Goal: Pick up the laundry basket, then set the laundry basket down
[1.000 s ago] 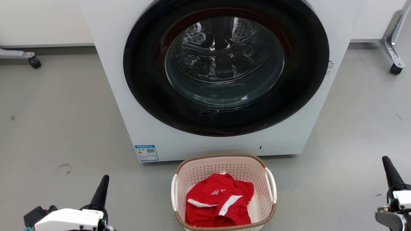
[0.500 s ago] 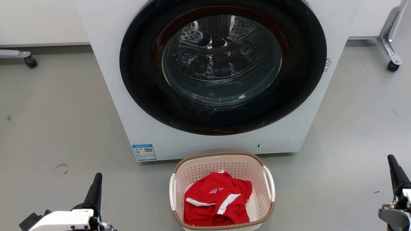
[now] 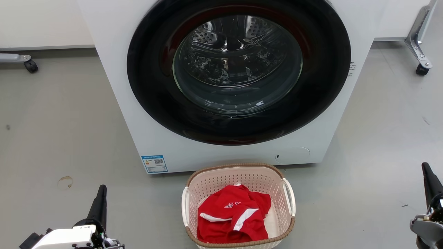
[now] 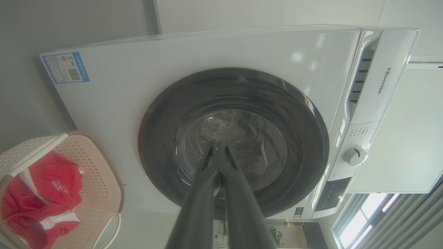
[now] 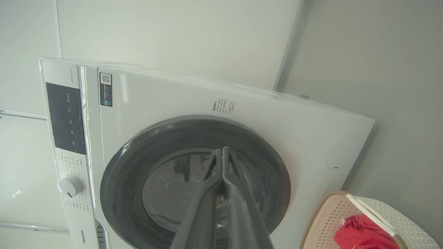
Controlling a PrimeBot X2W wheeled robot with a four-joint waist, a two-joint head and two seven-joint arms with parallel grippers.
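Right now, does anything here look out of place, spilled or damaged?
Nothing much. The laundry basket stands upright before the shut washer, red shirt crumpled inside, nothing spilled. Only a ring stain marks the floor at left.

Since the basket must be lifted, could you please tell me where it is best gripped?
Likely the two white side handles: left claw from the left, right claw from the right. They arch clear of the walls, and the basket stands upright between the claws.

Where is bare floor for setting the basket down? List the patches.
Bare floor lies left of the washer, ahead of the left end effector; more lies right of it, ahead of the right end effector. Crowded: the laundry basket sits close before the washer.
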